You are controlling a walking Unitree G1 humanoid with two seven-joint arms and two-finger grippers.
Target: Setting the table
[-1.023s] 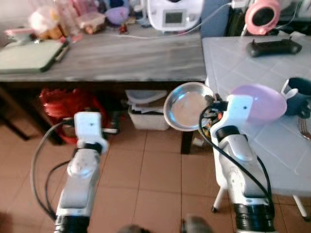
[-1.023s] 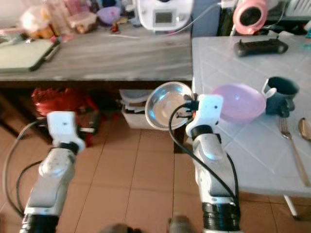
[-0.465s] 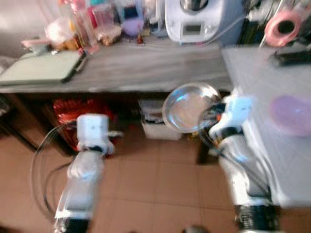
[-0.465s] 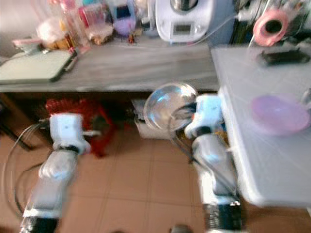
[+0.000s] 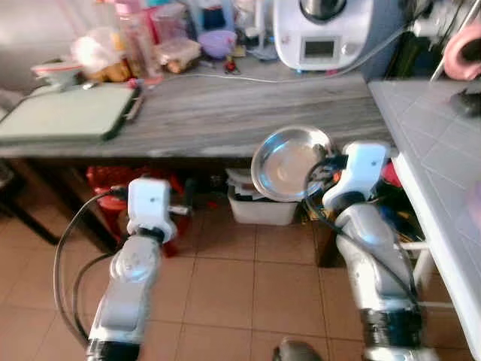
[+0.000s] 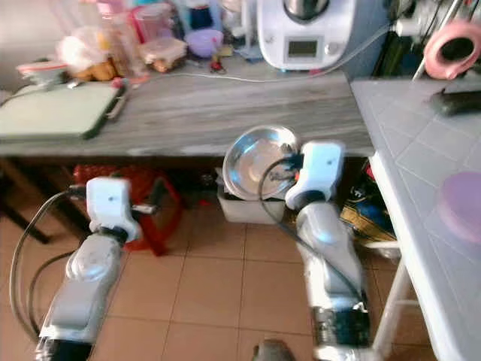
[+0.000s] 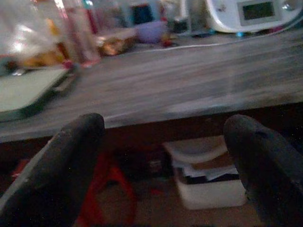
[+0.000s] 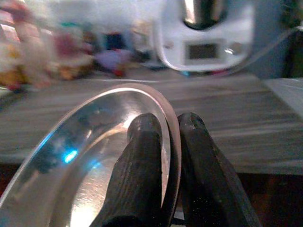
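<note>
steel plate (image 5: 289, 163) pinched at the rim by right gripper (image 8: 166, 137), held tilted in the air in front of the wooden counter (image 5: 225, 113). left gripper (image 7: 165, 156) spread wide, empty. not yet set on the counter; placing probably left.

I see a cutting board (image 5: 64, 113) and blender (image 5: 323, 31) on the counter (image 5: 225, 113); a bin (image 5: 263, 207) sits under it.

The jars and bags (image 5: 143, 45) at the back of the grey wooden table (image 5: 225, 113) are too blurred to identify, the pink round plate (image 6: 462, 204) is cut by the picture's edge, and the white plastic bin (image 5: 259, 203) sits half hidden under the table.
</note>
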